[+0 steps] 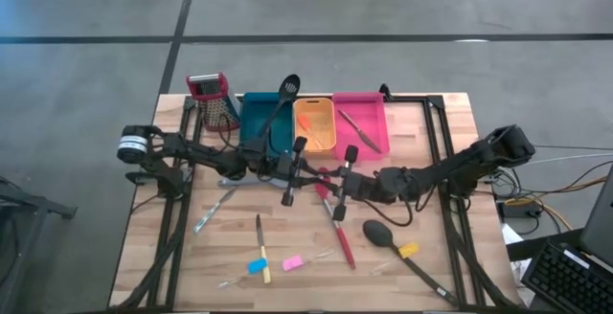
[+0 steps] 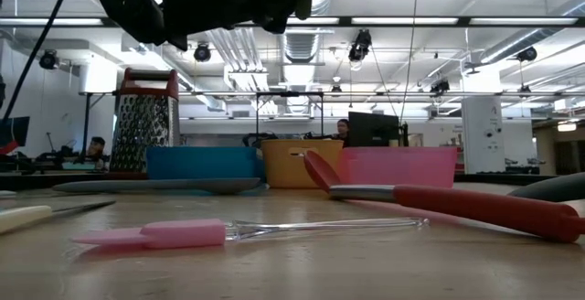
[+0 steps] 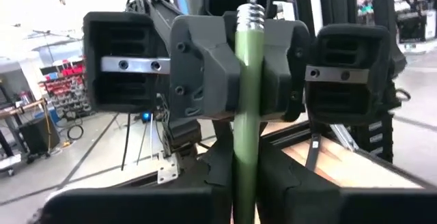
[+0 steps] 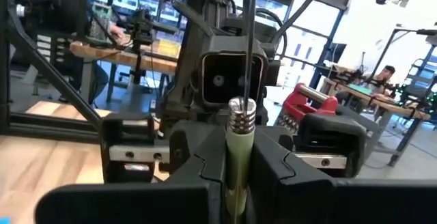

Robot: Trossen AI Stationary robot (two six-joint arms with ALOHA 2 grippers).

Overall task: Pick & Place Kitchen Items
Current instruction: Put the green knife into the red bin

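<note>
Both grippers meet mid-table, left gripper [image 3: 242,183] and right gripper [image 4: 235,183] each clamped on one green-handled tool [image 3: 244,101], held between them above the table, teal bin [image 1: 257,123] holds black slotted spatula [image 1: 283,99], orange bin [image 1: 316,127] a small orange utensil, pink bin [image 1: 369,113] a slim utensil.

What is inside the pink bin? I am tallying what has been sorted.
In the high view the pink bin holds one slim utensil with a dark handle, lying diagonally. In the low view the bin's wall hides its inside, so anything flat beneath the utensil cannot be seen.
</note>
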